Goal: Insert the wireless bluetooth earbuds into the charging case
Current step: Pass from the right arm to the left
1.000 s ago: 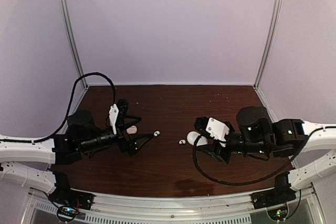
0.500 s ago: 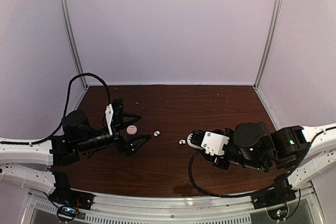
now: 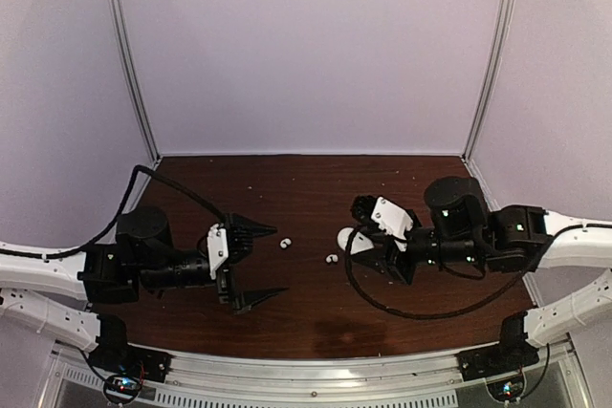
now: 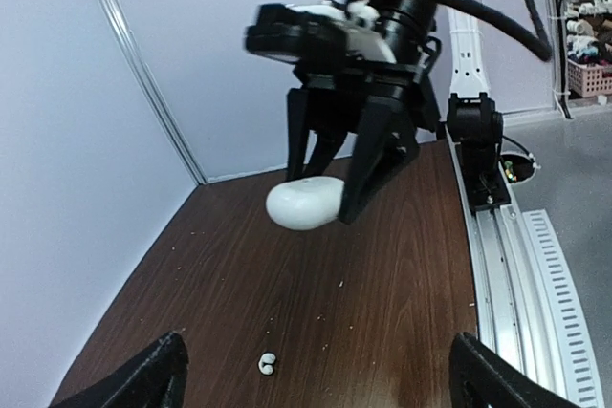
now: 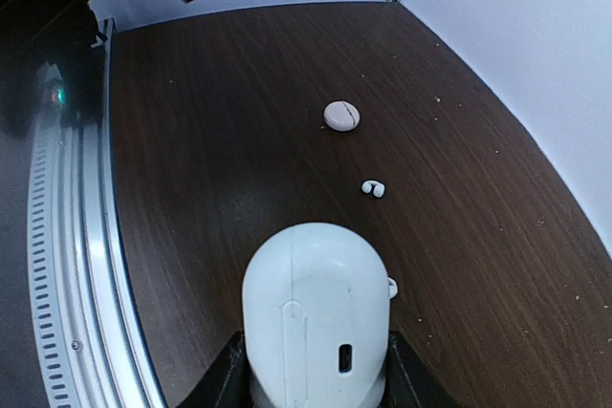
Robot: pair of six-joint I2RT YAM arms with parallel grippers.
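My right gripper (image 3: 367, 236) is shut on the white oval charging case (image 3: 347, 240), held closed above the table; it fills the bottom of the right wrist view (image 5: 316, 317). Two tiny white earbuds lie on the dark wood: one (image 3: 285, 244) between the arms, one (image 3: 332, 259) just beside the case. The right wrist view shows the farther earbud (image 5: 373, 188) and the nearer one (image 5: 390, 286) peeking from behind the case. My left gripper (image 3: 261, 265) is open wide and empty, facing the earbuds; one earbud (image 4: 267, 363) lies on the table beyond its fingers (image 4: 143, 379).
A small round pinkish-white case (image 5: 341, 115) lies on the table beyond the earbuds; the top view does not show it. A metal rail (image 4: 516, 265) runs along the table's near edge. White walls enclose the left, back and right sides.
My left gripper has swung nearer and to the right, and turned. My right gripper has barely shifted with the case, still near the right earbud.
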